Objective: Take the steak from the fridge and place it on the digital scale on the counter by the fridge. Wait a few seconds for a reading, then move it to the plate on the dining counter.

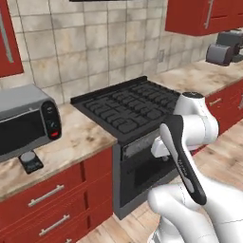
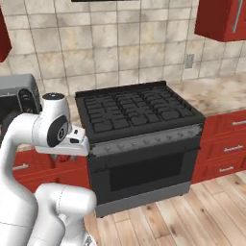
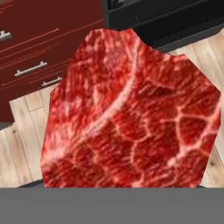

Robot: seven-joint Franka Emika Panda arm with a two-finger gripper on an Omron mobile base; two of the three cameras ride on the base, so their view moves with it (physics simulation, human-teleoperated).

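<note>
The steak (image 3: 131,113), red with pale marbling, sits right up against the hand camera and hangs above the wooden floor. My gripper is shut on it, with the fingertips hidden behind the meat. The digital scale (image 1: 31,162), a small flat black device, lies on the counter (image 1: 80,140) in front of the toaster oven. My arm is folded low in front of the red drawers, left of the stove. The fridge, the plate and the dining counter are out of view.
A grey toaster oven (image 1: 26,121) stands on the counter behind the scale. A black gas stove (image 1: 133,107) with its oven (image 2: 144,173) sits to the right. Red drawers (image 3: 30,52) and wooden floor (image 3: 26,127) lie under the hand. A grey appliance (image 1: 225,50) stands on the far right counter.
</note>
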